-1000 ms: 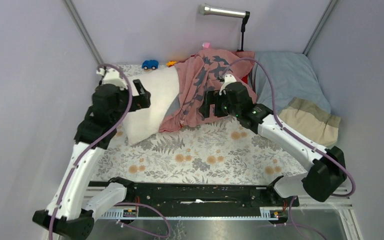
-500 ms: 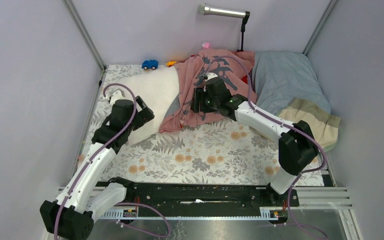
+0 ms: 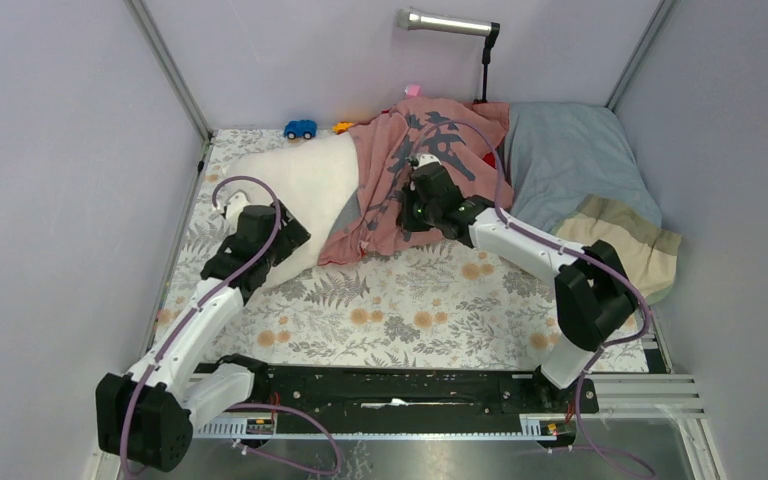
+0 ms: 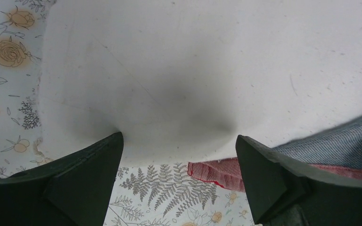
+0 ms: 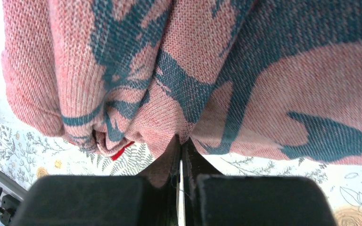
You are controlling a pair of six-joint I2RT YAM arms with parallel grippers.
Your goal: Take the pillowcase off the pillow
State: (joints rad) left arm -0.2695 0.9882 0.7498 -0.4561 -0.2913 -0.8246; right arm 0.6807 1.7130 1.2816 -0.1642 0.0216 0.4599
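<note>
Okay, the floral-print desk (image 3: 410, 310) is carrying everything, with the white pillow (image 3: 300, 185) lying slanted across its far left part. The pillow's left half is showing bare. The pillowcase (image 3: 430, 165) is bunching over the right half, turned pink side out with the dark figure showing, and its loose edge is draping down onto the desk. A grey-blue pillow (image 3: 570, 160) is sitting just beside it at the far right and is not involved.

The right gripper (image 5: 181, 143) is reaching in from the right and is closed tight on a fold of the pillowcase, with pink cloth wedged between the fingers. It is probably gripping there so a pull toward the right slides the cover off the free end.

The left gripper (image 4: 179, 139) is hanging spread wide over the pillow's bare near edge and is gripping nothing. The white fabric is lying right at the fingertips, and a red hem (image 4: 212, 169) is peeking out beside it. My guess is that it is lining up to clamp or pin the pillow, so the pillow is not dragging along with the case.

The task looks roughly half done.

A small blue toy car (image 3: 300, 129) is sitting by the back wall, well apart from all this.
</note>
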